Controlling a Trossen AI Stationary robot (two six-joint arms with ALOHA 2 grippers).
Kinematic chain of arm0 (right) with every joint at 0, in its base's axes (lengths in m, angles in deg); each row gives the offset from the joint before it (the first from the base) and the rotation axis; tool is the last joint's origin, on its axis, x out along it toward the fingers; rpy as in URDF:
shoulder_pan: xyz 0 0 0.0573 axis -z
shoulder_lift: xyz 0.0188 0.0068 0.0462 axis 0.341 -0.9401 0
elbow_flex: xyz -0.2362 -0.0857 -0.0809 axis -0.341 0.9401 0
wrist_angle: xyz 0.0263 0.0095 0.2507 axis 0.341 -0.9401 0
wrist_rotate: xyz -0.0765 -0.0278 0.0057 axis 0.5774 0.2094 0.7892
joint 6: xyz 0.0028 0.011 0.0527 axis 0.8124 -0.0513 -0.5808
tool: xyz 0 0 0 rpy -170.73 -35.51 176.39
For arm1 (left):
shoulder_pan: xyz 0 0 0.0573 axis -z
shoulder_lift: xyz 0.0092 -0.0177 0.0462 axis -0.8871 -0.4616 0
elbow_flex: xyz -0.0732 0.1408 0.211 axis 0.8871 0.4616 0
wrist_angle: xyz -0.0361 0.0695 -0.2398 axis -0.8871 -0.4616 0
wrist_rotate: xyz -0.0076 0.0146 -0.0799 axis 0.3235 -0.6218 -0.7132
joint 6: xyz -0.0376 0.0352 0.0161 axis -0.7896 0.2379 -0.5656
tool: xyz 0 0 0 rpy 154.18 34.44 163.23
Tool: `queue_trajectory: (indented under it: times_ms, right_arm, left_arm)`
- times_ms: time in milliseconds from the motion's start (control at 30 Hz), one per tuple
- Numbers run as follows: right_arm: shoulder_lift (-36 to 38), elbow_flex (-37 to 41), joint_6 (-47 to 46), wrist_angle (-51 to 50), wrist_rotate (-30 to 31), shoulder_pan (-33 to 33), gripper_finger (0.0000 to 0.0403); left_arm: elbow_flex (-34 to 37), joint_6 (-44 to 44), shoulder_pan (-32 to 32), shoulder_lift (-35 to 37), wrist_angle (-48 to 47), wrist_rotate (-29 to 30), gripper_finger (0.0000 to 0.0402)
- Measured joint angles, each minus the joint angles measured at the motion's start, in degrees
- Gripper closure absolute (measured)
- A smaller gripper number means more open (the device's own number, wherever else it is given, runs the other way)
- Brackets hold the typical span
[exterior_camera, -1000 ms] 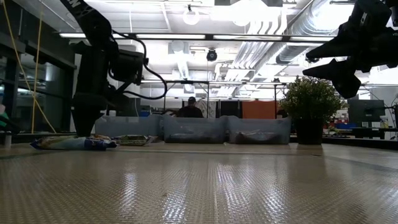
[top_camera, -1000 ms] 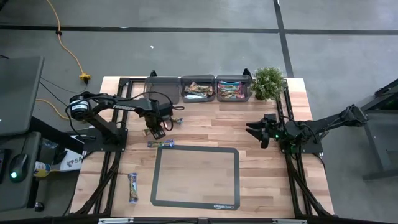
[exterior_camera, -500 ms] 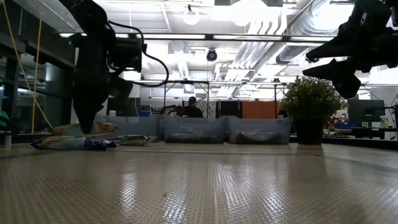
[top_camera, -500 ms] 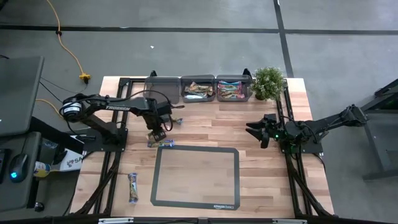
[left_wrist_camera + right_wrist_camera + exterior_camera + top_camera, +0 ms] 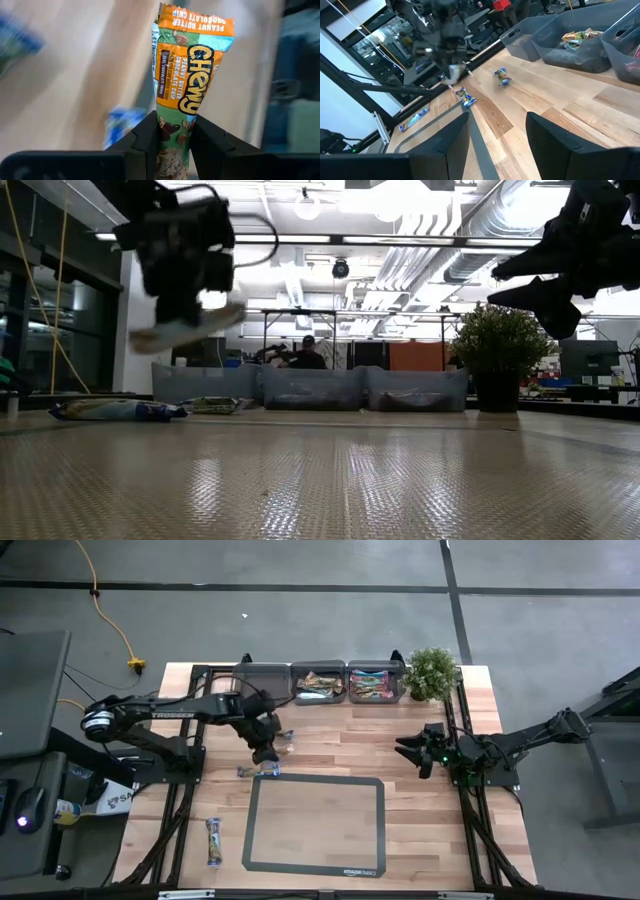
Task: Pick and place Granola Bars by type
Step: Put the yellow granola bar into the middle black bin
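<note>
— Two dark fingers (image 5: 147,142) of the left gripper (image 5: 175,137) pinching what?
— One orange-and-green foil-wrapped granola bar (image 5: 187,85), lifted above the wooden table (image 5: 330,755), at eleven o'clock from the dark-framed mat (image 5: 314,780).
— Right gripper (image 5: 495,130)?
— Spread, empty.

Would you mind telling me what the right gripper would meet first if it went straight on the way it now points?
The right gripper, open, points across bare table toward the left gripper. Nothing lies nearer, though depth is uncertain.

Open right end effector (image 5: 497,131), granola bars (image 5: 464,97), bins (image 5: 580,47)
</note>
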State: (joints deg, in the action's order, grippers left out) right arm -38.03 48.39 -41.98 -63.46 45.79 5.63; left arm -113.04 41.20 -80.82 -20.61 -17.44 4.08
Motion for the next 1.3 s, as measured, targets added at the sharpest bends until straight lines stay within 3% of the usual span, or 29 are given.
queue_trajectory:
  times_ms: [267,567,767,1033,1133,1300]
  right_arm:
    - [0.00,0.01,0.01,-0.42,1.51,0.02,0.0226]
    - [0.02,0.01,1.09,-0.42,1.77,0.02,0.0226]
    - [0.02,0.01,1.09,-0.42,1.77,0.02,0.0226]
    - [0.01,0.01,1.06,-0.42,1.77,0.01,0.0226]
    - [0.00,0.01,1.06,-0.42,1.77,0.02,0.0226]
    - [0.00,0.01,1.06,-0.40,1.77,0.02,0.0226]
  left_arm:
    - [0.00,-8.28,0.00,4.91,22.37,-8.69,0.0307]
    - [-0.02,-12.98,-0.02,9.69,45.65,-8.00,0.0307]
    - [-0.07,-13.97,-0.04,12.73,55.49,-5.48,0.0307]
    - [-0.40,-12.62,-0.07,16.22,58.25,3.88,0.0307]
    - [-3.66,-9.74,-0.07,16.28,56.92,5.85,0.0307]
    - [-13.66,-0.69,-0.07,15.75,43.26,13.95,0.0307]
